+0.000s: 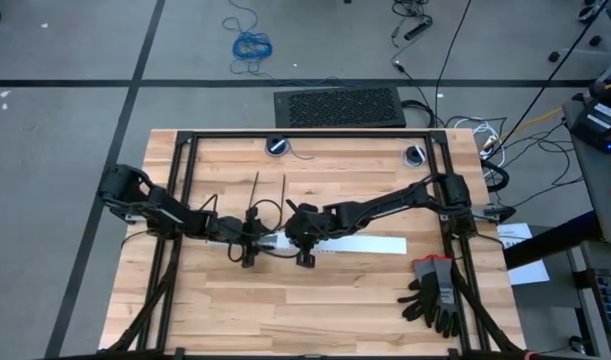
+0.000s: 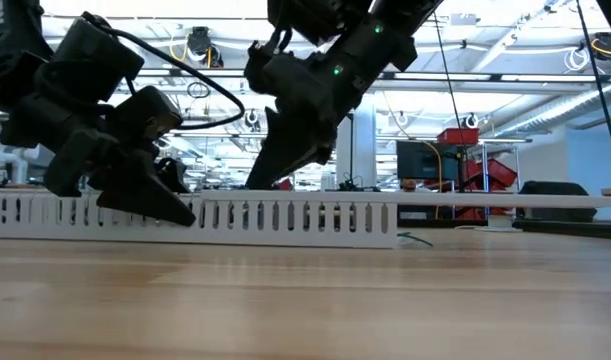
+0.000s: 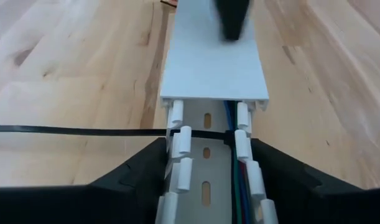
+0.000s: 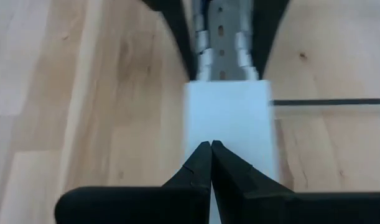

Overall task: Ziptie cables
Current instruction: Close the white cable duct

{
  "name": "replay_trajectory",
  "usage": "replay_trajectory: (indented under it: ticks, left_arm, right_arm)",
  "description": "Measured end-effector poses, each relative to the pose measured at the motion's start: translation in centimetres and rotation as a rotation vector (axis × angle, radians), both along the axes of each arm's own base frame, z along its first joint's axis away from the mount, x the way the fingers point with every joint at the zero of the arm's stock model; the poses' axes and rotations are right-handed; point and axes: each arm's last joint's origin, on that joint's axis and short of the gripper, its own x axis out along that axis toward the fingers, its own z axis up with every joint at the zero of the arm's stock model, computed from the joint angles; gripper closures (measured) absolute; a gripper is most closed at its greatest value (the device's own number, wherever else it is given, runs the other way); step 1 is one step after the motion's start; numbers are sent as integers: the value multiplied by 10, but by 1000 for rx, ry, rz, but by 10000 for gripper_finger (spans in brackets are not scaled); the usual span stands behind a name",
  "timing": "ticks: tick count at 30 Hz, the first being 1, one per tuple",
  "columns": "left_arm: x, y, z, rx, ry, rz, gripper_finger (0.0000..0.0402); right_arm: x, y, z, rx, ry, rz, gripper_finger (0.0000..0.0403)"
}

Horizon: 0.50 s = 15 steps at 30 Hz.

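White duct (image 3: 213,74): lidded at the far half, open and slotted at your left gripper's (image 3: 205,186) end, lying on the worktop (image 1: 285,310).
Cables (image 3: 234,118): in the open duct along one wall, running lengthwise with it, left-right across the worktop.
Ziptie (image 3: 78,130): threaded crosswise through the slots, at right angles to the cables; free end out to one side.
Left fingers (image 3: 140,171): apart, straddling the duct walls.
Right gripper (image 4: 211,152): fingers together, tips just above the lid.
Advice: pin the lid, close squarely on the walls, and don't trap the ziptie.
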Motion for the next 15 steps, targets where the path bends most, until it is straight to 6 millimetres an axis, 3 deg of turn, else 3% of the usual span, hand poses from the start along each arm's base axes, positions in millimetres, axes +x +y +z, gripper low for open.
replay_trajectory:
  ticks: [6,12,15]
  left_arm:
    - [0,1,0,2,-1,22,193]
    - [0,1,0,1,-1,13,193]
    - [0,1,0,0,-1,11,193]
  right_arm:
    - [-9,-3,29,-47,-40,-1,403]
    - [-10,-10,24,-54,7,-25,403]
    - [-8,-14,11,-51,43,-41,403]
